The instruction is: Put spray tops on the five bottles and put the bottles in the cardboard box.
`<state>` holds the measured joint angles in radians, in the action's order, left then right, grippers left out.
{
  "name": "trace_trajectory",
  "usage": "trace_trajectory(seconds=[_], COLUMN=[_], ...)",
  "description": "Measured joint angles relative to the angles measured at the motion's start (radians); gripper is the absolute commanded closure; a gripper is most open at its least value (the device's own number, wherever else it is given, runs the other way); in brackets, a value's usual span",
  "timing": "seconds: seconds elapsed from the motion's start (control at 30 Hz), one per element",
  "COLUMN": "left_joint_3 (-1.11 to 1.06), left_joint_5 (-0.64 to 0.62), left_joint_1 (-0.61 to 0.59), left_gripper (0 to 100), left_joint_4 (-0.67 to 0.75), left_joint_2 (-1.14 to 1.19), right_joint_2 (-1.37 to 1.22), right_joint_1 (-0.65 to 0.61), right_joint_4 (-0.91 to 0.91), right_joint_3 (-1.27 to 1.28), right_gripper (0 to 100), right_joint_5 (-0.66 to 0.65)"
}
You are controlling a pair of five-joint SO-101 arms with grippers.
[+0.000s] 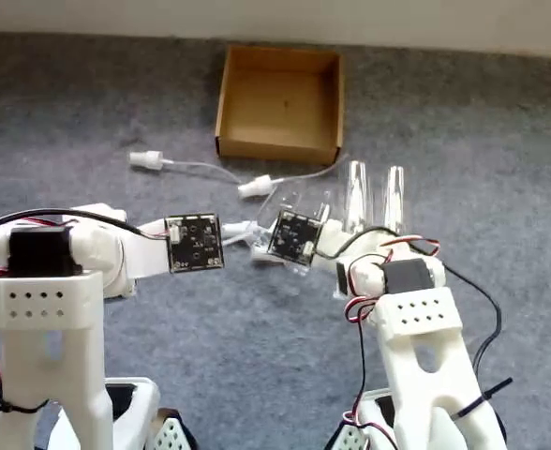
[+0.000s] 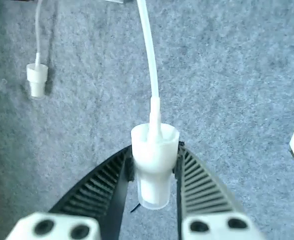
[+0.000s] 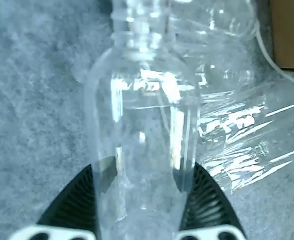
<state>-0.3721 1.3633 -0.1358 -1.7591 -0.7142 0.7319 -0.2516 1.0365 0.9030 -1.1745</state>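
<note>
Left pincer [image 2: 154, 152] clamped on a white spray top [image 2: 154, 175], with its dip tube pointing away. Right pincer [image 3: 145, 170] closed around a clear bottle [image 3: 142, 115]. Both meet on the arms' side of the cardboard box [image 1: 277, 148]. Two loose spray tops [image 1: 146, 159] [image 1: 255, 187] lie on the grey surface [image 1: 500, 141] nearer the box. Two more bottles [image 1: 355, 192] [image 1: 394, 197] sit near its right front corner.
</note>
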Motion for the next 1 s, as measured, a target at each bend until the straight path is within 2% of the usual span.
trace_trajectory(seconds=[0.17, 0.53, 0.77, 1.0], left_joint_3=[-0.058, -0.1, -0.1, -0.091], left_joint_5=[0.0, 0.0, 0.0, 0.0], left_joint_1=[0.061, 0.222, 0.226, 0.176], left_gripper=[100, 100, 100, 100], left_joint_4=[0.002, 0.003, 0.003, 0.003], left_joint_2=[0.0, 0.0, 0.0, -0.002], right_joint_2=[0.051, 0.4, 0.428, 0.43], right_joint_1=[0.0, -0.064, -0.063, -0.063], right_joint_4=[0.015, 0.1, 0.166, 0.195], right_joint_3=[0.008, 0.104, 0.115, 0.115], right_gripper=[99.4, 99.4, 99.4, 99.4], right_joint_5=[-0.021, -0.021, -0.025, -0.028])
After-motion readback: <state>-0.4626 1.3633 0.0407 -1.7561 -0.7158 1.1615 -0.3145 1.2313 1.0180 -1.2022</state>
